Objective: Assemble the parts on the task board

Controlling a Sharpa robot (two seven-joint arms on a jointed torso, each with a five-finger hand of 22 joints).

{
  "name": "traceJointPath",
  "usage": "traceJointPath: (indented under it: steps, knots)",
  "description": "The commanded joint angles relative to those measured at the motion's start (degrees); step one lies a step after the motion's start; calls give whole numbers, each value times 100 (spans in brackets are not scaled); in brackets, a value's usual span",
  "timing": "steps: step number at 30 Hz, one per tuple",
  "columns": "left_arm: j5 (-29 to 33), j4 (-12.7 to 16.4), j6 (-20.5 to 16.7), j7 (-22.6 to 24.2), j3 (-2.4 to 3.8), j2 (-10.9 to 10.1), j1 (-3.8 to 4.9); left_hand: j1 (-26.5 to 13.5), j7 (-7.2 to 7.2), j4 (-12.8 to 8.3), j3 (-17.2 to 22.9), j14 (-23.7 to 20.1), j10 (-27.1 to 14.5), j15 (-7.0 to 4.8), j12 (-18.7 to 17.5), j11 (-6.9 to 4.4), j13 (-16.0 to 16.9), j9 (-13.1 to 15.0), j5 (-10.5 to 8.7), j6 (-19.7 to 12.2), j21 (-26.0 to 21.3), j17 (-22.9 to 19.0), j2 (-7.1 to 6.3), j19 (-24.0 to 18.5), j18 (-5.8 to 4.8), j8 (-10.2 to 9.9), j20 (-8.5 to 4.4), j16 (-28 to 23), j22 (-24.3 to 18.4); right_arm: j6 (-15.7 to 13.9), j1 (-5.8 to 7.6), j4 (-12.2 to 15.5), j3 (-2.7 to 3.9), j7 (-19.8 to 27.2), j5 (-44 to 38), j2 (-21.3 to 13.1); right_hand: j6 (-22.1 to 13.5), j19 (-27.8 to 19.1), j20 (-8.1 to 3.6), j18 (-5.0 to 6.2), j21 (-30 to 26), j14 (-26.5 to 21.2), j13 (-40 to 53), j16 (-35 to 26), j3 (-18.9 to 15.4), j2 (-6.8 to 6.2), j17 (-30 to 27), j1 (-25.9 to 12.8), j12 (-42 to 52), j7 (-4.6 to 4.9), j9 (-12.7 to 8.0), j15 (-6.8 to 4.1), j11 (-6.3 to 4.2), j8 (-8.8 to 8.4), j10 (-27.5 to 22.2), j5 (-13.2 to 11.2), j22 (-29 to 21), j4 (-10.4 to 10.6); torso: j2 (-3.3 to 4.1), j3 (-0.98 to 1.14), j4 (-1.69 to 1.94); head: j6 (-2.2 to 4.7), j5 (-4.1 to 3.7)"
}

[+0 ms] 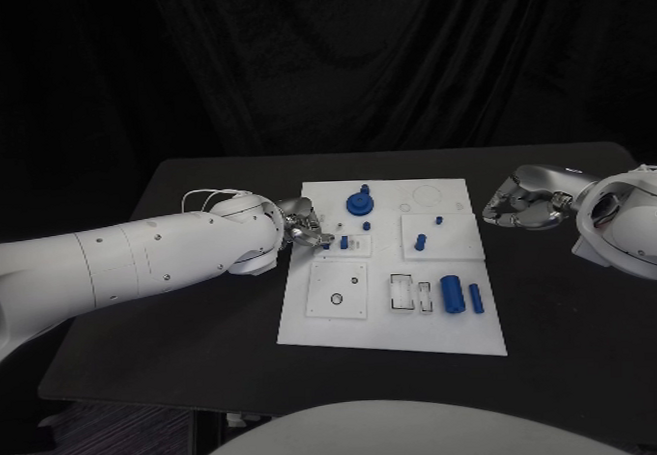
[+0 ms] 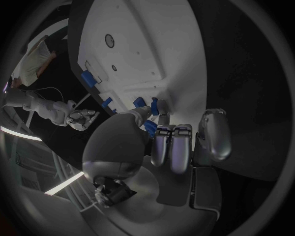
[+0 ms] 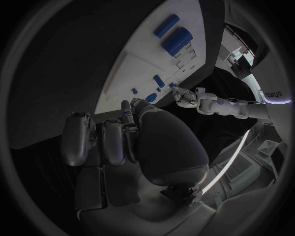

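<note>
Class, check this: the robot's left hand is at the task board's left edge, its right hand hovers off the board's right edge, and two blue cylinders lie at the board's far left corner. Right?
One error. The two blue cylinders lie near the task board's near right corner, as the head view shows. The left hand is at the left edge, and the right hand hovers off the right edge.

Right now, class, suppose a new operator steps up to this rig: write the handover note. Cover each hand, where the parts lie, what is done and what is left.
Left hand: at the task board's left edge, fingers pinching a small blue part.
Right hand: off the board's right edge above the black table, fingers curled in, holding nothing.
Parts: a round blue disc with a raised hub lies near the board's far edge; two small blue pegs on the right-hand plate; a large blue cylinder and a slimmer one lie near the front right.
Done: cannot tell for certain.
Left: seat the pinched part, then the two loose cylinders.
</note>
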Motion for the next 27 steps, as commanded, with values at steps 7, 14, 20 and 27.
traceJointPath:
  steps: [7,14,20,27]
  knots:
    - [55,20,383,-9,-72,42,-122,-910,63,128,-1037,606,586,44,14,71,1495,-100,-767,69,-26,1509,220,-23,17,-130,30,15,962,96,-15,2,3,-125,-8,7,33,-18,-19,116,-29,266,571,-35,38,-7,64,-28,-35,-13,5,2,-13,-7,-33,31,926,10,-1,0,4,-1,7]
    - [55,11,389,-25,-72,36,-122,-1319,70,142,-1438,606,586,52,14,77,1495,-111,-920,86,-32,1509,459,-24,19,-151,36,15,961,116,-15,12,3,-133,-8,1,45,-21,-19,118,-38,265,567,-38,39,-10,60,-29,-38,-16,8,1,-16,-1,-37,30,923,10,-1,-1,8,-1,-1]
    - [55,3,315,29,-72,27,-123,-1459,69,140,-1606,606,586,52,14,78,1495,-99,-824,97,-30,1509,613,-24,19,-145,38,15,962,130,-15,20,3,-135,-8,-18,45,-21,-19,118,-38,265,567,-38,39,-10,60,-29,-38,-16,8,1,-16,-1,-37,30,923,10,0,-2,4,-1,20]
    - [55,34,-367,593,-72,-40,-123,-1662,64,131,-1998,606,586,49,14,73,1495,-2,-645,95,23,1509,880,-1,8,-81,36,15,977,128,-15,23,3,-125,-8,-33,52,-23,-20,119,-45,263,564,-43,41,-11,54,-31,-40,-19,10,-1,-18,2,-39,30,921,10,6,-4,7,-1,-8]
